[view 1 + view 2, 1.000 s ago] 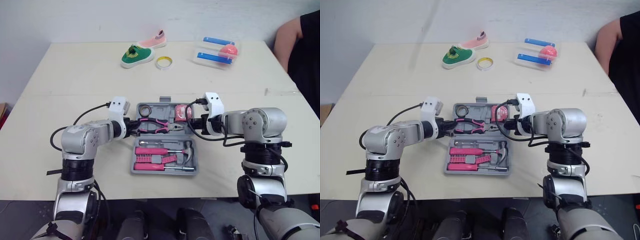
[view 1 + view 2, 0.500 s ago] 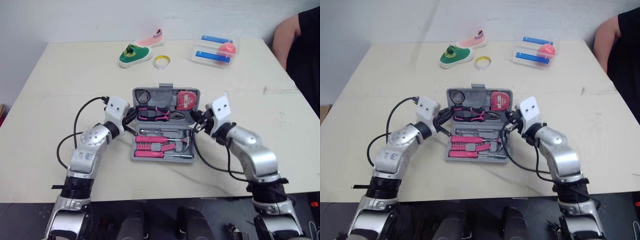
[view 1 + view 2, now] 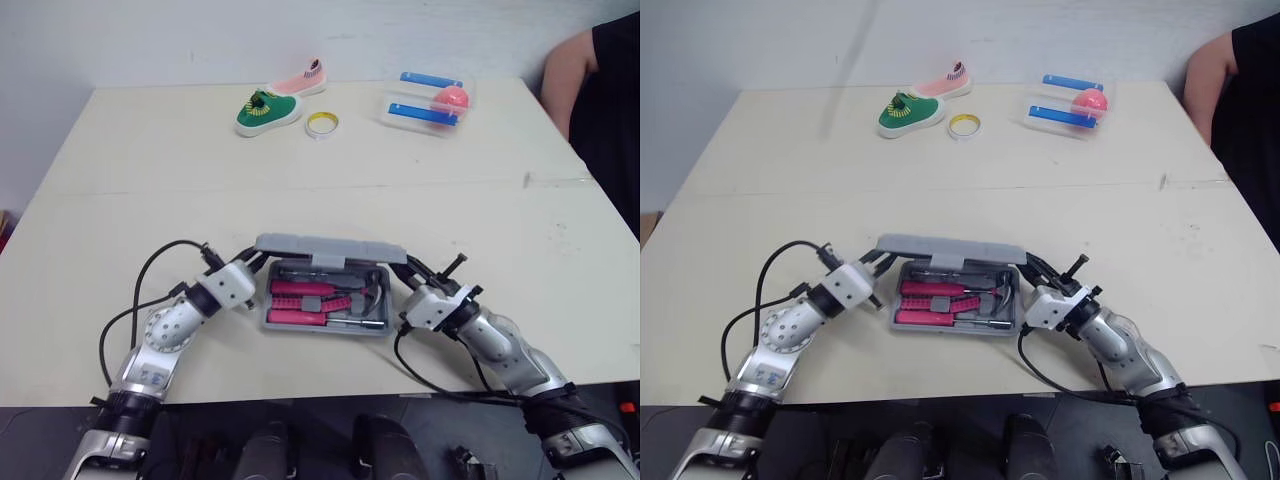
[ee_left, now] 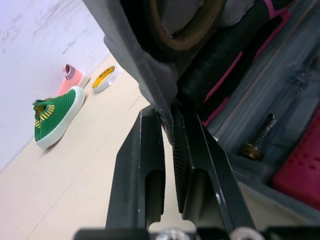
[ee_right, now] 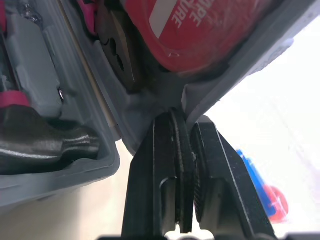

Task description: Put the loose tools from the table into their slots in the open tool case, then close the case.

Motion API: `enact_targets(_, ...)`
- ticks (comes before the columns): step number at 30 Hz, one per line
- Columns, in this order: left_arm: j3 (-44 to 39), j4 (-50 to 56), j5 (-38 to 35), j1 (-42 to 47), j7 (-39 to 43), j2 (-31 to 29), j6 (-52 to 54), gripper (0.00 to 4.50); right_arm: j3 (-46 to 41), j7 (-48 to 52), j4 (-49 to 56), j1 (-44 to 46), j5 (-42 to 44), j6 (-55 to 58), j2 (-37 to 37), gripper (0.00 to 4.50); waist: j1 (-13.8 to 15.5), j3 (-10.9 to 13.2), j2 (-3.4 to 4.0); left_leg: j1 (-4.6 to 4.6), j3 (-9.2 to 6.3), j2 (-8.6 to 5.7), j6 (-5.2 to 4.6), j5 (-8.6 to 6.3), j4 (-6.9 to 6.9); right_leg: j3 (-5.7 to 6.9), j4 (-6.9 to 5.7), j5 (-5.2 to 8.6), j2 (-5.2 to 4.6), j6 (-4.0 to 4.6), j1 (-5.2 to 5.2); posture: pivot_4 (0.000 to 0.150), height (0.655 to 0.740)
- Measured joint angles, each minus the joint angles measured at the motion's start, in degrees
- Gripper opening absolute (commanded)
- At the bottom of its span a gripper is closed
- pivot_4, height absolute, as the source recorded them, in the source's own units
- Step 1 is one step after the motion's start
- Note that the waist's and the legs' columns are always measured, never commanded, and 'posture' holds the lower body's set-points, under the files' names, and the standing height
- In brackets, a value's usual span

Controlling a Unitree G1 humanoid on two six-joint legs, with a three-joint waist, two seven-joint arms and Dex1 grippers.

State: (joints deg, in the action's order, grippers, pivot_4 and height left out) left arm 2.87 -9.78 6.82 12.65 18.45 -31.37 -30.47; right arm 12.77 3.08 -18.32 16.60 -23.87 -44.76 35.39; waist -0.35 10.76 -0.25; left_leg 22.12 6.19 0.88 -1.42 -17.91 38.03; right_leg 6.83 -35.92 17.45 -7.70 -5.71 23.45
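I count 1 tool case point(image 3: 330, 247) on the 1 counter point(image 3: 150, 160), with 1 red tape measure point(image 5: 200, 25), 1 pair of pliers point(image 5: 120, 60) and 1 hammer point(image 5: 45, 145) inside. I cannot count its pink-handled tools exactly. Farther off are 2 shoes, 1 green shoe point(image 3: 265, 108) and 1 pink shoe point(image 3: 302, 79), 1 tape roll point(image 3: 322, 123), and 1 clear tray point(image 3: 395, 120) with 2 blue bars point(image 3: 432, 79) and 1 pink ball point(image 3: 455, 97). I have 2 of my own: left end effector point(image 4: 167, 115), right end effector point(image 5: 187, 120). 1 person point(image 3: 600, 100).
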Motion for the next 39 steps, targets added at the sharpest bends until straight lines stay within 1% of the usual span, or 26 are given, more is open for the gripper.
enact_targets(1, -0.68, -0.2, 0.13, -0.98, 0.08, -1.72, -0.85, 1.95, -0.04, 0.23, -1.17, -0.65, -1.15, -0.45, 2.14, 1.73, 0.0, -0.01, -0.02, 0.0, -0.01, 0.01, -0.01, 0.0, 0.02, 0.0, 0.01, 0.0, -0.02, 0.0, -0.02, 0.15, 0.74)
enact_targets(4, -6.38, -1.97, -0.43, -4.54, 0.45, -6.79, -1.22, 3.18, -2.13, -1.2, -2.94, -3.37, -3.04, -1.43, 5.45, 3.07, 0.03, -0.03, -0.05, -0.02, -0.01, 0.04, -0.04, -0.02, 0.03, 0.01, 0.02, 0.0, -0.17, 0.0, -0.04, 0.15, 0.74)
enact_targets(5, -7.94, -1.97, -1.25, -5.91, 1.02, -8.15, -1.25, 3.66, -2.87, -1.7, -2.38, -4.11, -3.18, -1.74, 6.65, 3.62, 0.02, -0.03, -0.05, -0.05, -0.01, 0.04, -0.07, -0.04, 0.03, 0.01, 0.04, 0.0, -0.25, 0.01, -0.08, 0.15, 0.74)
enact_targets(6, -9.08, -1.92, -2.23, -7.1, 1.71, -8.92, -1.09, 3.67, -3.77, -1.89, -2.17, -4.6, -3.21, -1.99, 7.5, 4.06, 0.0, -0.04, -0.06, -0.1, -0.01, 0.03, -0.1, -0.06, 0.03, 0.01, 0.05, 0.0, -0.3, 0.0, -0.13, 0.15, 0.74)
enact_targets(7, -10.09, -1.7, -3.83, -9.0, 3.09, -9.58, -0.21, 3.67, -4.43, -1.6, -2.04, -5.23, -2.73, -2.24, 8.43, 4.06, 0.0, -0.06, -0.09, -0.12, -0.01, 0.02, -0.11, -0.07, 0.03, 0.0, 0.06, 0.0, -0.32, 0.0, -0.17, 0.15, 0.74)
enact_targets(8, -11.94, -1.34, -7.04, -11.75, 5.14, -10.23, 1.82, 3.67, -5.04, -0.24, -1.83, -6.51, -1.2, -2.39, 10.04, 4.06, -0.06, -0.06, -0.1, -0.16, -0.01, 0.02, -0.14, -0.12, 0.03, -0.01, 0.07, 0.0, -0.34, 0.0, -0.23, 0.15, 0.74)
enact_targets(10, -16.64, -1.74, -13.52, -16.99, 8.77, -11.63, 7.56, 3.67, -7.55, 4.38, -1.95, -10.01, 5.5, -1.43, 13.38, 4.06, 0.13, -0.05, -0.13, -0.18, -0.22, 0.03, -0.16, -0.16, 0.04, -0.16, 0.25, 0.01, -0.38, 0.02, -0.48, 0.15, 0.74)
enact_targets(11, -18.61, -1.82, -16.11, -18.29, 10.29, -12.13, 10.14, 3.67, -8.75, 7.58, -2.01, -11.33, 9.47, 0.13, 14.5, 4.06, 0.26, -0.02, -0.16, -0.18, -0.39, 0.03, -0.16, -0.16, 0.1, -0.06, 0.34, 0.01, -0.38, 0.02, -0.65, 0.15, 0.74)
enact_targets(12, -20.29, -1.59, -19.02, -18.18, 11.98, -12.61, 12.78, 3.67, -9.56, 12.85, -1.42, -12.32, 16.28, 3.59, 15.37, 4.06, 0.48, 0.0, -0.2, -0.19, -0.6, 0.01, -0.2, -0.18, 0.24, 0.09, 0.47, 0.01, -0.41, 0.02, -0.8, 0.15, 0.74)
enact_targets(14, -22.12, 0.57, -22.53, -16.98, 14.2, -12.96, 15.67, 3.67, -10.34, 20.61, 1.88, -13.37, 25.83, 8.52, 15.55, 4.06, 0.68, 0.0, -0.21, -0.46, -0.76, 0.0, -0.26, -0.3, 0.25, 0.18, 0.53, -0.04, -0.51, 0.09, -1.12, 0.15, 0.74)
enact_targets(16, -22.08, 2.91, -24.6, -14.67, 15.98, -13.0, 18.36, 3.13, -10.92, 27.31, 7.68, -15.39, 35.62, 15.8, 15.47, 3.54, 0.71, 0.04, -0.14, -0.84, -0.76, -0.03, -0.24, -0.36, 0.12, 0.19, 0.54, -0.02, -0.58, 0.12, -1.41, 0.15, 0.74)
enact_targets(17, -21.72, 3.88, -25.47, -13.14, 17.24, -12.99, 19.89, 2.84, -11.11, 31.02, 11.75, -17.17, 41.23, 20.73, 16.05, 3.25, 0.79, 0.06, -0.11, -0.89, -0.81, -0.03, -0.25, -0.39, 0.1, 0.21, 0.53, 0.01, -0.59, 0.17, -1.47, 0.15, 0.74)
enact_targets(18, -21.39, 5.14, -26.48, -11.75, 18.35, -12.99, 21.42, 2.41, -11.06, 34.41, 15.49, -18.76, 45.65, 24.84, 16.67, 2.79, 0.86, 0.06, -0.11, -0.89, -0.82, 0.0, -0.24, -0.43, 0.07, 0.23, 0.55, 0.03, -0.57, 0.2, -1.47, 0.15, 0.74)
enact_targets(19, -20.21, 6.31, -27.13, -9.55, 19.42, -12.99, 23.64, 1.89, -10.92, 38.12, 19.83, -20.73, 49.58, 28.89, 17.86, 2.21, 0.99, 0.06, -0.1, -0.89, -0.82, 0.01, -0.2, -0.42, 0.06, 0.26, 0.54, 0.04, -0.56, 0.21, -1.47, 0.15, 0.74)
enact_targets(20, -18.63, 7.38, -27.3, -7.03, 20.16, -12.95, 25.86, 1.37, -10.62, 41.46, 23.88, -22.32, 52.26, 32.04, 18.91, 1.67, 1.05, 0.06, -0.09, -0.89, -0.81, 0.0, -0.19, -0.42, 0.06, 0.28, 0.57, 0.04, -0.53, 0.21, -1.47, 0.15, 0.74)
enact_targets(21, -17.23, 7.79, -27.27, -5.0, 20.58, -12.88, 27.94, 0.97, -10.27, 43.94, 27.08, -23.02, 53.84, 34.51, 19.44, 1.24, 1.16, 0.06, -0.1, -0.89, -0.81, 0.0, -0.19, -0.42, 0.07, 0.34, 0.59, 0.04, -0.52, 0.21, -1.51, 0.15, 0.74)
enact_targets(23, -15.07, 7.74, -26.9, -1.88, 21.01, -12.35, 30.68, 0.03, -9.96, 46.77, 31.03, -24.26, 54.87, 37.52, 20.12, 0.21, 1.08, 0.06, -0.1, -0.9, -0.75, -0.02, -0.19, -0.42, 0.08, 0.33, 0.58, 0.03, -0.49, 0.19, -1.5, 0.15, 0.74)
enact_targets(24, -13.29, 6.61, -26.34, 1.33, 21.31, -11.66, 32.46, 0.0, -8.85, 48.23, 32.77, -24.34, 54.41, 39.22, 20.29, 0.04, 1.18, 0.05, -0.15, -0.9, -0.76, -0.02, -0.17, -0.41, 0.1, 0.37, 0.58, 0.02, -0.46, 0.18, -1.51, 0.15, 0.74)
enact_targets(26, -10.19, 3.74, -24.64, 7.39, 22.01, -10.06, 33.71, 0.0, -6.5, 49.74, 34.94, -23.74, 52.45, 41.32, 19.88, 0.04, 1.49, 0.06, -0.22, -0.91, -0.75, -0.03, -0.15, -0.4, 0.13, 0.53, 0.58, 0.01, -0.42, 0.17, -1.5, 0.15, 0.74)
enact_targets(29, -6.61, -3.19, -22.02, 16.22, 23.73, -7.19, 32.68, 0.0, -2.87, 50.48, 35.61, -21.24, 48.33, 43.91, 16.95, 0.04, 1.8, 0.05, -0.26, -0.88, -0.66, -0.04, -0.13, -0.39, 0.14, 0.74, 0.55, 0.01, -0.34, 0.15, -1.45, 0.15, 0.74)
enact_targets(32, -3.93, -9.13, -19.59, 20.94, 24.84, -5.62, 33.1, 0.0, -1.21, 51.13, 34.44, -19.61, 44.88, 44.95, 15.23, 0.04, 1.69, 0.05, -0.27, -0.85, -0.58, -0.02, -0.12, -0.38, 0.15, 0.71, 0.44, 0.0, 0.06, 0.14, -1.44, 0.15, 0.74)
enact_targets(35, -1.51, -16.53, -16.7, 24.94, 25.42, -3.63, 34.0, 0.0, 0.1, 51.22, 32.67, -17.67, 42.86, 46.24, 13.15, 0.04, 1.75, 0.06, -0.34, -0.82, -0.54, -0.01, -0.15, -0.36, 0.18, 0.72, 0.46, 0.0, 0.13, 0.13, -1.43, 0.15, 0.74)
enact_targets(37, 1.65, -24.14, -13.63, 28.75, 26.34, 0.05, 32.89, 0.0, 0.77, 51.12, 32.07, -15.62, 41.02, 47.11, 10.87, 0.04, 1.74, 0.09, -0.39, -0.81, -0.54, -0.04, -0.19, -0.34, 0.24, 0.68, 0.42, -0.02, 0.11, 0.1, -1.43, 0.15, 0.74)
enact_targets(39, 3.16, -28.37, -12.21, 29.82, 27.52, 2.09, 30.39, 0.0, 0.89, 51.14, 31.73, -14.95, 40.11, 47.2, 10.06, 0.04, 1.71, 0.12, -0.54, -0.81, -0.55, -0.02, -0.19, -0.33, 0.24, 0.68, 0.42, -0.03, 0.1, 0.08, -1.43, 0.15, 0.74)
